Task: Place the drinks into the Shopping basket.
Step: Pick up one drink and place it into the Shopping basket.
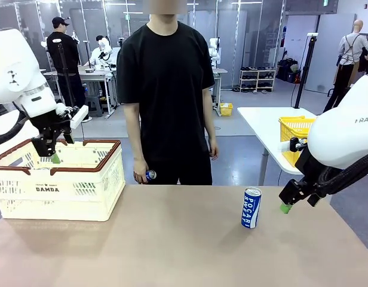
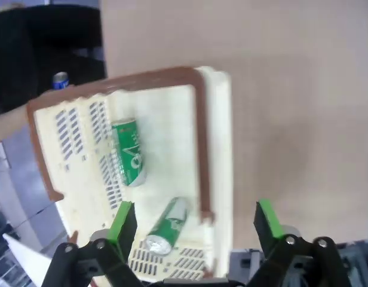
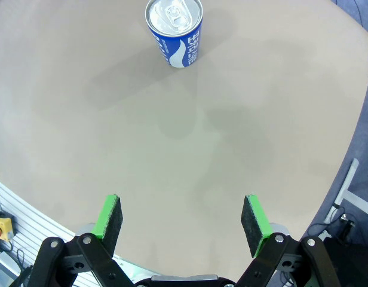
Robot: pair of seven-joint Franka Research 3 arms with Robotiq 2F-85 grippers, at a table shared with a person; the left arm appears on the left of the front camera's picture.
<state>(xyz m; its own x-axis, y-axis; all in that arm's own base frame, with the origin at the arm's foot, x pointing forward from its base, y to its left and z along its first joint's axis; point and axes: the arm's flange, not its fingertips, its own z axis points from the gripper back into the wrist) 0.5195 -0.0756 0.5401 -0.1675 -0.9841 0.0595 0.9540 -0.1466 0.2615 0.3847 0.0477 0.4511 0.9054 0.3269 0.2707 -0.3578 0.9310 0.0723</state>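
Next pick looks like the right gripper (image 3: 181, 218) on the upright blue Pocari Sweat can (image 3: 174, 33). Jaws are fully spread and empty. The can stands on the table ahead of the fingers, well apart, roughly centred between them. Approach straight, straddle mid-body, squeeze lightly since the wall is probably thin, keep it upright. Left gripper (image 2: 195, 221) is also spread wide and empty, above the DAMDA basket (image 2: 199, 119). Two green cans (image 2: 130, 152) lie inside.

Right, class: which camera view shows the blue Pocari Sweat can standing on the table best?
The front view. There the blue Pocari Sweat can stands upright and is seen whole, with its white lettering readable down the side. The right wrist view shows the same can from above, mostly its silver lid and pull tab, with the side foreshortened.
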